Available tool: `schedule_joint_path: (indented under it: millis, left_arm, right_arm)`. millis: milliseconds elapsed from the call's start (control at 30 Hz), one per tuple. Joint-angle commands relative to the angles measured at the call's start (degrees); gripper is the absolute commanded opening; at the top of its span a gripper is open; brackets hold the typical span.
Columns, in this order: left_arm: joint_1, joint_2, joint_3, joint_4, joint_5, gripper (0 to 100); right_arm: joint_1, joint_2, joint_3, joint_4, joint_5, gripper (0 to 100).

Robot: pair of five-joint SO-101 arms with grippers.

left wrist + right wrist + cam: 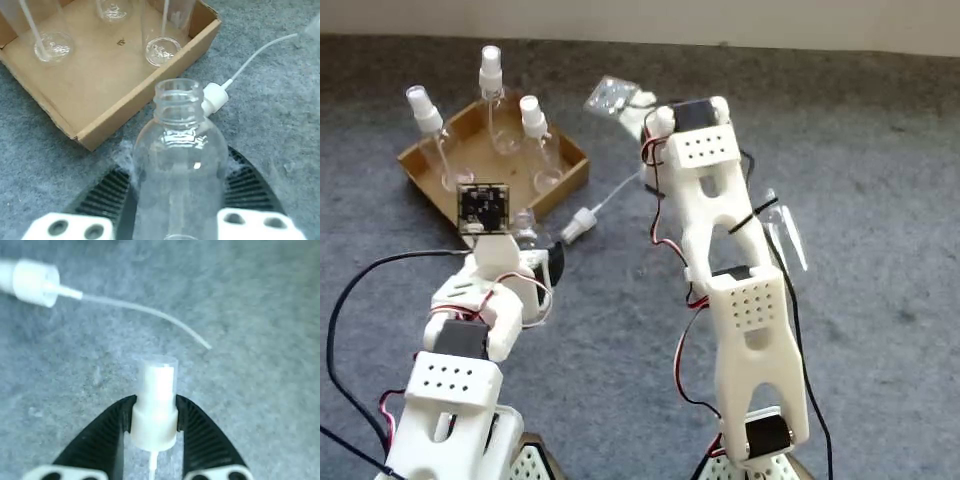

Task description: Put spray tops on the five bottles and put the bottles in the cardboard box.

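Ribbed fingers [107, 192] of the left gripper [176, 187] clamp an uncapped bottle [177, 145], upright, with the cardboard box [145, 107] wall just beside it at eleven o'clock. The right gripper [152, 427] pinches a spray top [154, 405]. Capping looks in hand: next, its tube must enter the open neck. A loose spray top [215, 97] lies at one o'clock, with open carpet [880, 150] toward three.

The bottle [177, 165] is clear, glossy plastic, smooth-walled. The spray top [154, 412] is smooth white plastic. The cardboard box [100, 95] is matt brown paperboard. The table cover [880, 150] is rough, fuzzy grey cloth. The fingers [200, 435] of the right gripper [154, 401] are matt black ribbed plastic.
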Motion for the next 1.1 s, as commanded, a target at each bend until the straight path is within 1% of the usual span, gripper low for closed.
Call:
schedule_joint_path:
  millis: [0,67,233,367,533,600,733,833,900,1067]
  left_arm:
    - [2.59,-1.36,2.86,-8.79,0.53,6]
    - [2.68,-1.36,3.82,-10.55,0.53,6]
    - [3.21,-1.36,3.91,-10.90,0.53,6]
    - [7.43,-1.36,4.09,-10.73,0.44,6]
    - [11.38,-1.36,5.23,-10.99,0.35,6]
    - [12.18,-1.36,5.41,-10.99,0.35,6]
    - [12.44,-1.45,5.32,-10.99,0.35,6]
    - [12.53,-4.00,5.76,-10.64,0.35,6]
    - [12.53,-7.60,6.29,-10.55,0.35,6]
    - [13.76,-20.70,13.14,-10.90,0.26,6]
  right_arm:
    - [0.66,-1.98,-12.00,5.41,-4.84,0.5]
    - [0.66,-1.98,-16.92,7.16,-6.59,0.5]
    - [1.01,-2.07,-26.59,7.16,-13.19,0.5]
    - [0.84,-2.07,-30.64,7.16,-19.78,0.5]
    - [1.36,-5.23,-30.73,7.16,-27.87,0.5]
    - [1.36,-8.48,-30.64,7.16,-29.45,0.5]
    - [1.36,-14.20,-30.46,7.25,-29.71,0.5]
    - [1.54,-19.12,-27.12,7.25,-29.71,0.5]
    - [1.36,-23.78,-21.41,7.25,-29.71,0.5]
    - [-1.10,-37.23,-5.32,7.25,-29.80,0.5]
